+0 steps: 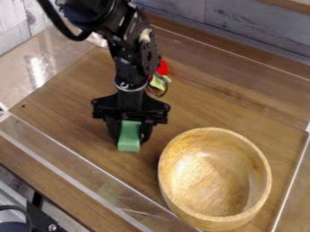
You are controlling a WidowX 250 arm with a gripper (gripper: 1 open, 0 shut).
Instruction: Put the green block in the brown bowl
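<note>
The green block (129, 139) lies flat on the wooden table, left of the brown bowl (166, 169), with only its near end showing. My gripper (130, 128) points straight down over it, one black finger (107, 119) on each side of the block. The jaws stand partly drawn in. I cannot make out whether the fingers touch the block's sides. The bowl sits at the lower right, upright and empty, apart from the gripper.
A red strawberry-like toy (159, 72) with a green leaf lies just behind the arm. The wooden table (237, 95) has a raised clear rim (72, 177) along its near edge and a wall at the back.
</note>
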